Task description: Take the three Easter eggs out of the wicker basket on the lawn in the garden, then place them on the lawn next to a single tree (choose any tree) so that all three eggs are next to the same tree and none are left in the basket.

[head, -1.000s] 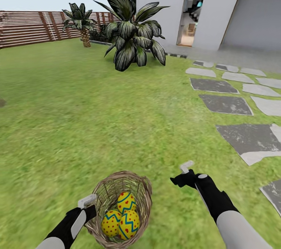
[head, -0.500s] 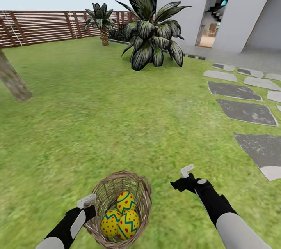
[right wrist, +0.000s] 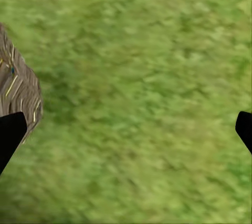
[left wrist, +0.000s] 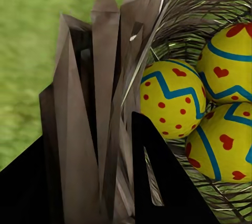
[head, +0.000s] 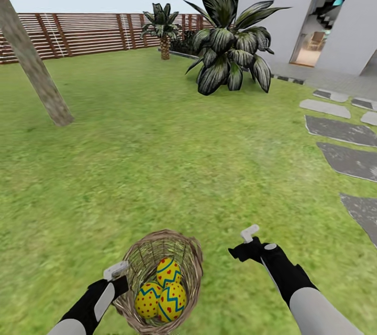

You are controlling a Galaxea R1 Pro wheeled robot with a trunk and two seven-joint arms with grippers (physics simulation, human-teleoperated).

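Beside the round woven brown wicker basket (head: 162,277), on its left rim, the left gripper (head: 116,272) was clamped on the weave, one dark finger (left wrist: 163,182) inside and one outside the wall. Three yellow Easter eggs with blue zigzags and red dots (head: 159,293) lay inside the basket, touching. Right of the basket, the right gripper (head: 246,238) hung over green lawn (head: 157,167), fingers apart. Far left beyond the basket stood a leaning pale grey-brown tree trunk (head: 36,75).
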